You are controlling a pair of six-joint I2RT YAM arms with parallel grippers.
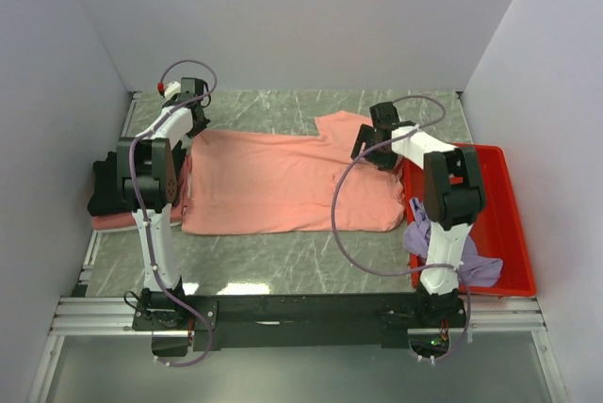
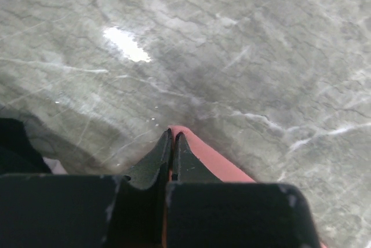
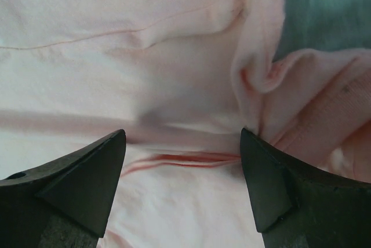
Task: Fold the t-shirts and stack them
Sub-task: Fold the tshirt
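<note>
Salmon-pink cloth covers most of the middle of the grey marbled worktop: the salmon-pink t-shirt lies spread out flat, one sleeve reaching toward the far side. At its far left corner the left end effector is pressed together on a narrow edge of that shirt, with only a thin strip of salmon fabric showing between and beside the fingertips. The right end effector is spread wide just over the shirt's right end, above a patch of bunched folds and a seam. Whether its tips touch the cloth cannot be told.

A black t-shirt sits on a pink t-shirt at the left edge, partly behind the left arm. A lavender t-shirt lies in the near left part of the red tray, over its left rim.

Several things could go wrong from here. The left pinch looks shallow, so the edge could slip free once it is lifted or pulled. The right side grips nothing, so a pull from the left alone would likely drag or skew the whole shirt rather than fold it. Closing on the wrinkled patch might catch an extra layer and leave a crooked crease. The right arm's cable loops across the shirt and could snag or rumple it.
</note>
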